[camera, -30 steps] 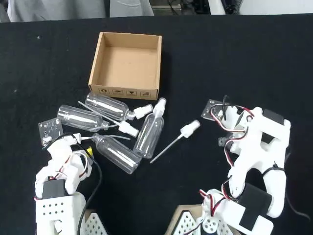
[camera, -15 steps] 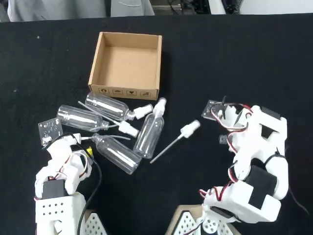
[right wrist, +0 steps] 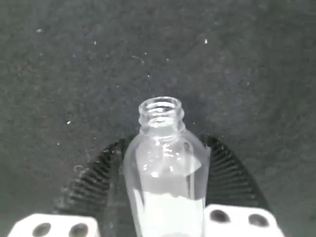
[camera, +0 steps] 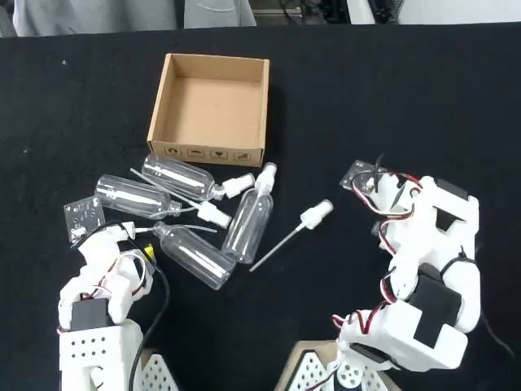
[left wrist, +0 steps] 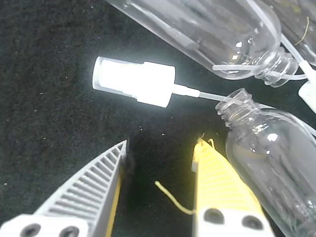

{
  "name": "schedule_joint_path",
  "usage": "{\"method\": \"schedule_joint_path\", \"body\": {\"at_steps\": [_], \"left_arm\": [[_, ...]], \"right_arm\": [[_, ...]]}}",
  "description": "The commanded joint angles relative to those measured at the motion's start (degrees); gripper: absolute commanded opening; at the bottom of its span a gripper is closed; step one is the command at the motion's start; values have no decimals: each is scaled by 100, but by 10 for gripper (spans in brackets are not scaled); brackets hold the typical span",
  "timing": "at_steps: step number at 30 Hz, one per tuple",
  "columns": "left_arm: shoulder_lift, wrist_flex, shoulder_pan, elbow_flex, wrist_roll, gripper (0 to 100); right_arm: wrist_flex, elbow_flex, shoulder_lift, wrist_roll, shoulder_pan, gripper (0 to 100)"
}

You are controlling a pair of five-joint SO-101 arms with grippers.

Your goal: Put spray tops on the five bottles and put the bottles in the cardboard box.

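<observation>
Clear bottle is now clenched in the right hand; that arm has swung a bit, right of the box. Left hand, released, hangs over a top, ready for capping.

A desk covered in matte black cloth stretches from the near edge almost to the far edge of the scene, evenly lit with no hard shadows. Seen close up, the cloth looks felt-like and is dotted with pale specks of lint. Beyond the far edge a narrow strip of the room shows pale grey shapes at the far left, dark cables near the middle, and a white surface at the far right.
</observation>
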Motion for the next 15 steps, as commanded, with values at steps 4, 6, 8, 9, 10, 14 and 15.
{"method": "schedule_joint_path", "body": {"at_steps": [4, 6, 8, 9, 10, 14, 15], "left_arm": [[-70, 26, -48, 145, -9, 199], [-70, 26, -48, 145, -9, 199], [-70, 26, -48, 145, -9, 199], [-70, 26, -48, 145, -9, 199], [-70, 26, -48, 145, -9, 199], [-70, 26, -48, 145, -9, 199], [-70, 26, -48, 145, -9, 199]], "right_arm": [[-79, -356, -48, -404, 176, 174], [-70, -347, -31, -404, 193, 174], [-70, -347, -13, -404, 211, 175], [-35, -347, -13, -387, 246, 175], [18, -365, -13, -378, 255, 185], [176, -374, -48, -378, 273, 289], [176, -374, -48, -378, 281, 308]]}}
